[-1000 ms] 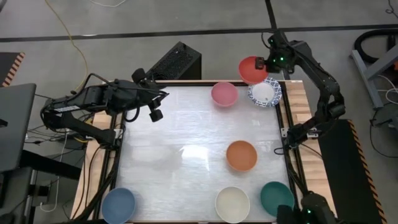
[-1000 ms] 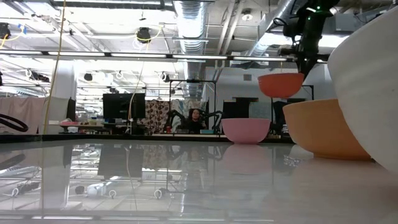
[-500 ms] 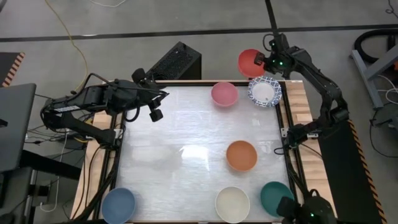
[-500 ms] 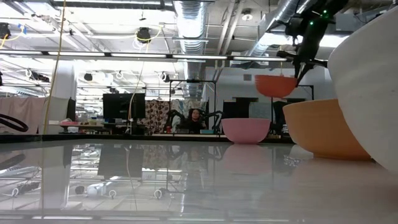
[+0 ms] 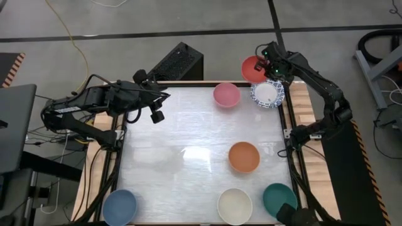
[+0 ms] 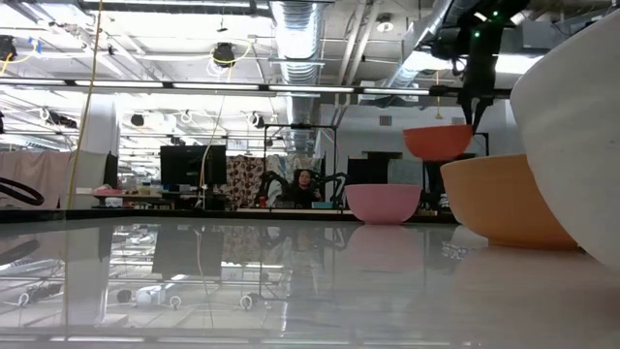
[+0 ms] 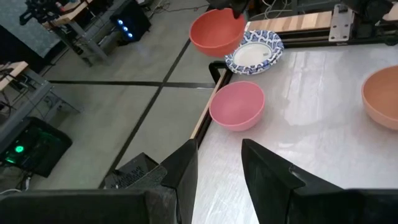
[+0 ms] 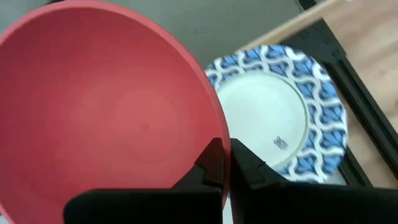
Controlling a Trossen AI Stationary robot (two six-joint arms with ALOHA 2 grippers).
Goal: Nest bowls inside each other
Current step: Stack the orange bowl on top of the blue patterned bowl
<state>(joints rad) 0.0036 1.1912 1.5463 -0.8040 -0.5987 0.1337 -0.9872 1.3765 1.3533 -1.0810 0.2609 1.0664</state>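
Observation:
My right gripper [image 5: 266, 65] is shut on a red bowl [image 5: 252, 68], which hangs in the air just past the table's far right corner. Below and beside it, a white plate with a blue patterned rim [image 5: 267, 94] stands on the table [image 8: 273, 118]. A pink bowl [image 5: 226, 94] stands to its left. Farther toward the near edge stand orange [image 5: 244, 157], cream [image 5: 234, 205], teal [image 5: 278, 198] and blue [image 5: 119, 206] bowls. My left gripper [image 7: 217, 171] waits open above the table's far left part, with nothing between its fingers. My right gripper pinches the red bowl's rim [image 8: 219, 127] on the side nearest the white-and-blue plate. One finger [image 8: 210, 160] is inside the bowl and one [image 8: 247, 167] outside. The fingers slant down from above. The bowl [image 6: 438, 142] hangs clear of the table, mouth up and about level.
A black box [image 5: 179, 63] sits on the floor beyond the table's far edge. The table's wooden side rail [image 5: 300, 100] and the right arm's base [image 5: 308, 133] flank the white-and-blue plate. Bare tabletop [image 5: 169, 157] spreads across the left and middle.
My right gripper has rolled about its wrist and sunk a little with the red bowl. The bowl tipped on the way, and now hangs level and slightly lower, close over the white-and-blue plate's far rim.

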